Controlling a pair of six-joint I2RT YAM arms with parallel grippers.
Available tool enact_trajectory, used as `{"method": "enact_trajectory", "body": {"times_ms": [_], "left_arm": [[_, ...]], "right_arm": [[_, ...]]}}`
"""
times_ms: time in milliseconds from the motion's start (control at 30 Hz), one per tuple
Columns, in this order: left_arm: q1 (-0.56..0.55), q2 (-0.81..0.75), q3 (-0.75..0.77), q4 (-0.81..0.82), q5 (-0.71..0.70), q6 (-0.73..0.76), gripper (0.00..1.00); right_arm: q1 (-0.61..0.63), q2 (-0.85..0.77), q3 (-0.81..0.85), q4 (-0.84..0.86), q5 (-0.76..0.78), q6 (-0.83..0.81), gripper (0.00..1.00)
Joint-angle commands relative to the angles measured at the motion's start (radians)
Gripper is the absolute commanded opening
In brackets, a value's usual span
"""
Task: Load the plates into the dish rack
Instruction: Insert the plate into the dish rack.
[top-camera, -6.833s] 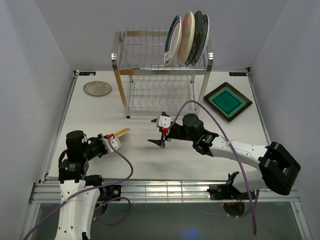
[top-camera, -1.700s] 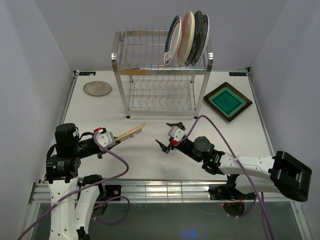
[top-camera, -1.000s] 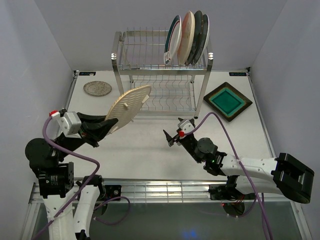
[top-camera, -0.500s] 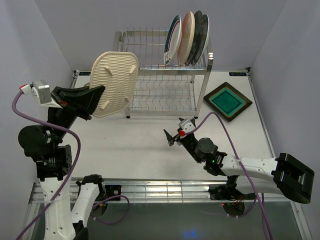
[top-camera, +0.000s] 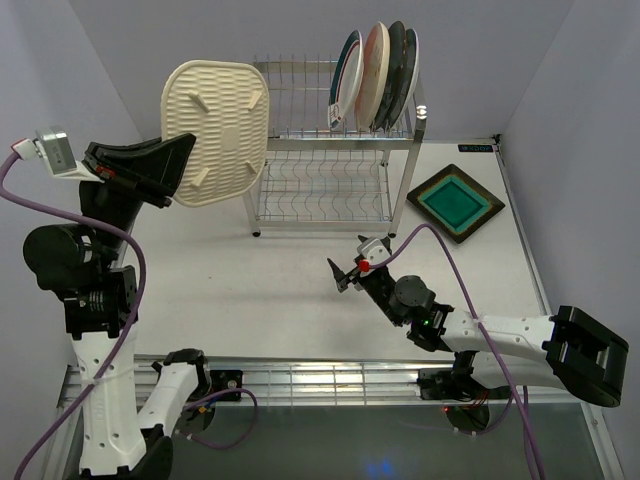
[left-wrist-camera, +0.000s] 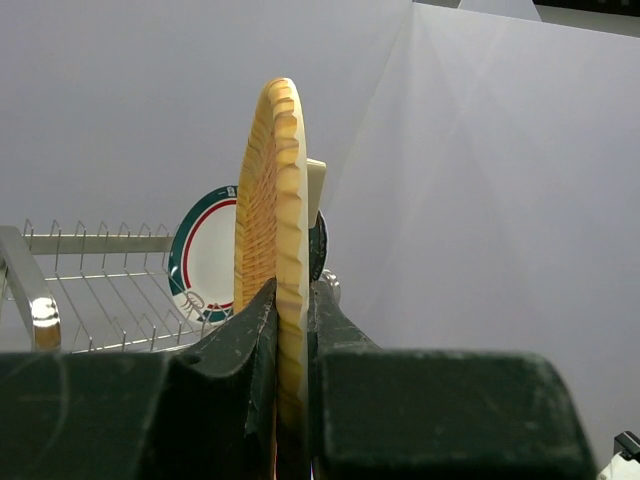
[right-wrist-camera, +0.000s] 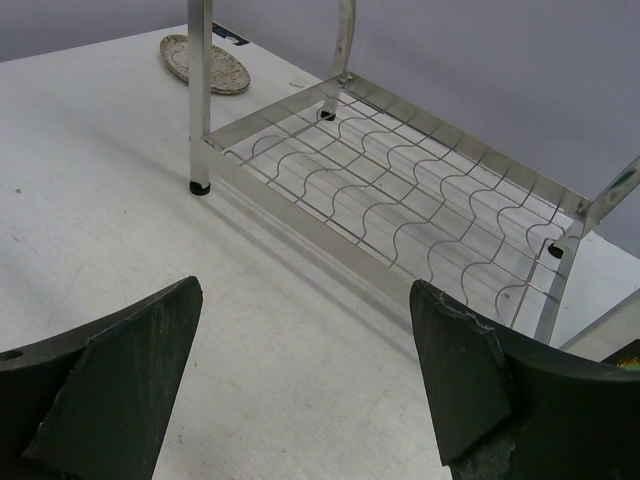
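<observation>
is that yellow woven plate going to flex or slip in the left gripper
Probably stiff: the yellow woven plate stands upright with no visible sag, though the left gripper clamps only one edge. Its ribbed surface likely resists slipping between the jaws.

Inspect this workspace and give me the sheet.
Surface: white table, no spills seen.
Job's things: yellow woven plate held upright in the air, left of the dish rack; four plates standing in its top tier; silver-grey plate and teal-centred square plate lying on the table.
Clutter: nothing seen.
Pincers: left pincer shut on the yellow woven plate; right pincer open, empty.
Cables: purple cables loop along both arms.
Surroundings: plain grey walls.
</observation>
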Motion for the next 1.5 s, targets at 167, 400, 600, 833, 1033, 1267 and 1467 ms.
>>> {"method": "enact_trajectory", "body": {"times_ms": [167,400,600,833,1033,1267,1467], "left_arm": [[0.003,-0.074,-0.032,0.091,-0.049,-0.037,0.00],[0.003,-0.105,-0.105,0.185,-0.058,-0.035,0.00],[0.003,-0.096,-0.114,0.228,-0.063,-0.035,0.00],[0.003,-0.116,-0.180,0.312,-0.040,-0.071,0.00],[0.003,-0.113,-0.209,0.356,-0.037,-0.045,0.00],[0.003,-0.142,-0.224,0.392,-0.031,-0.057,0.00],[0.005,-0.160,-0.218,0.407,-0.014,-0.065,0.00]], "right_arm": [[0.000,-0.007,0.008,0.065,0.011,0.018,0.90],[0.000,-0.003,0.017,0.059,0.013,0.027,0.90],[0.000,-0.003,0.017,0.057,0.018,0.022,0.90],[0.000,-0.003,0.016,0.057,0.018,0.022,0.90],[0.000,0.000,0.017,0.059,0.019,0.021,0.90],[0.000,0.003,0.017,0.057,0.024,0.016,0.90],[-0.001,0.010,0.028,0.043,0.022,0.022,0.90]]}}
